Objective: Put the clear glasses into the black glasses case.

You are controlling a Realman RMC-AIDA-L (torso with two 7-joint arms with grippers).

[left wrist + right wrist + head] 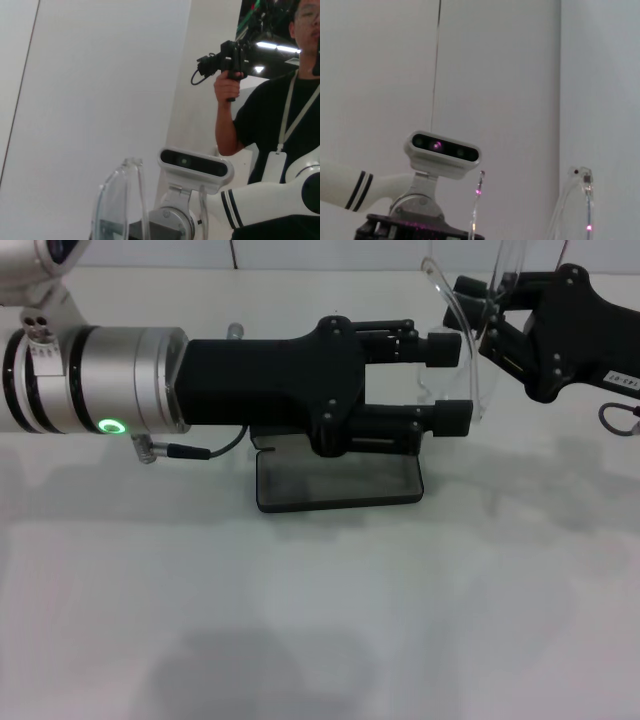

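The right end effector (492, 325) grips the clear glasses (462, 335) aloft beside the left end effector (452, 383), whose fingers stand wide, so the left should close gently on the lens before lowering toward the open black glasses case (338, 481) on the worktop (320, 620).
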